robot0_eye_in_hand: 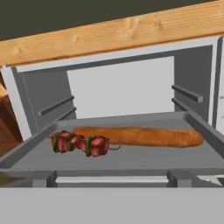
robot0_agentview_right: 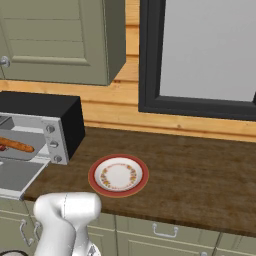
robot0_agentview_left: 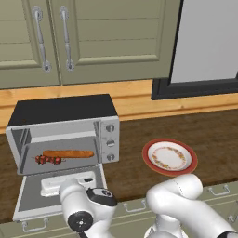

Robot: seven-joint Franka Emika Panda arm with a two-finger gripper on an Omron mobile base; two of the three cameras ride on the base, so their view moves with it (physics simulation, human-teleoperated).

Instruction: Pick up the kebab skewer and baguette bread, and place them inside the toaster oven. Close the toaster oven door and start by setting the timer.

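skewer (robot0_eye_in_hand: 80,144) 1 | baguette (robot0_eye_in_hand: 139,136) 1 | toaster oven (robot0_agentview_left: 62,132) 1 | plate (robot0_agentview_left: 169,157) 1

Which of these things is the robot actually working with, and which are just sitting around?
In the job: kebab skewer, baguette bread, toaster oven, its open toaster oven door.
Just there: plate, wall cabinets, window.

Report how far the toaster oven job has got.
Done: the kebab skewer and the baguette bread both lie on the tray inside the toaster oven, and the plate is bare. In hand: nothing visible; the camera on the hand faces the open oven. Left: the toaster oven door is folded down flat and needs closing, then the timer among the knobs must be set.
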